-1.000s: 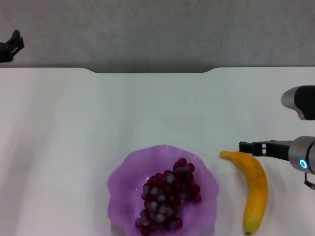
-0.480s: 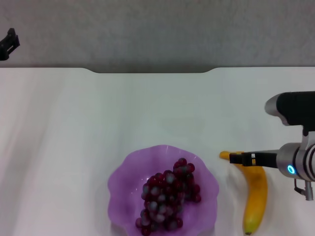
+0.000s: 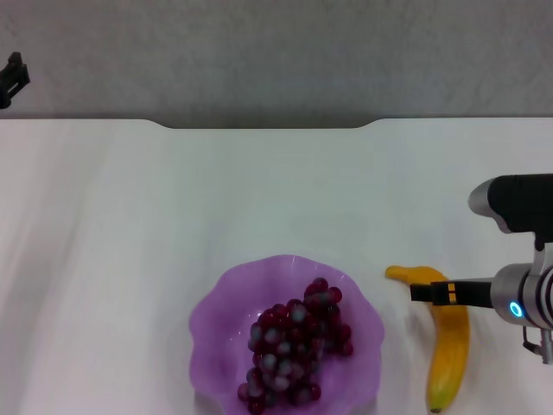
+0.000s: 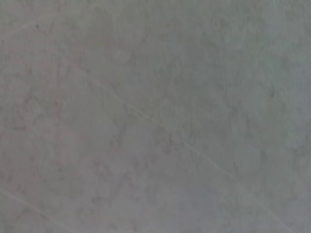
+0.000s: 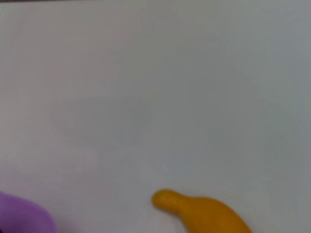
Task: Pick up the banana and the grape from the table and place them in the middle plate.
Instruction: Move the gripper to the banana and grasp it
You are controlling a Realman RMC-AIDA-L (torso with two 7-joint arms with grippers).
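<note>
The right gripper [image 3: 429, 292] is reaching in from the right side of the head view, its dark fingertips lying over the upper part of the single curved yellow-orange banana [image 3: 449, 337], smooth and plastic-looking; whether its jaws are spread or pressed together cannot be told, since only a narrow black tip with an orange band is showing ahead of the grey wrist with its lit blue ring. The banana is lying on the large plain white tabletop [image 3: 259, 199], just to the right of the translucent purple bowl-like plate with a wavy, scalloped rim [image 3: 226, 298] and apart from it, its greenish tip pointing toward the near edge. In the right wrist view the banana's orange end [image 5: 199, 211] is showing at the lower edge, with a sliver of the purple plate [image 5: 22, 216] in the corner. The long bunch of small dark red-purple grapes [image 3: 294, 354], some with a greyish-white bloom, is sitting inside the plate, right of its centre. The left gripper [image 3: 10, 78] is hanging far off at the left, beyond the table's far edge, its jaw state not discernible; its wrist view is showing only a plain grey surface.
</note>
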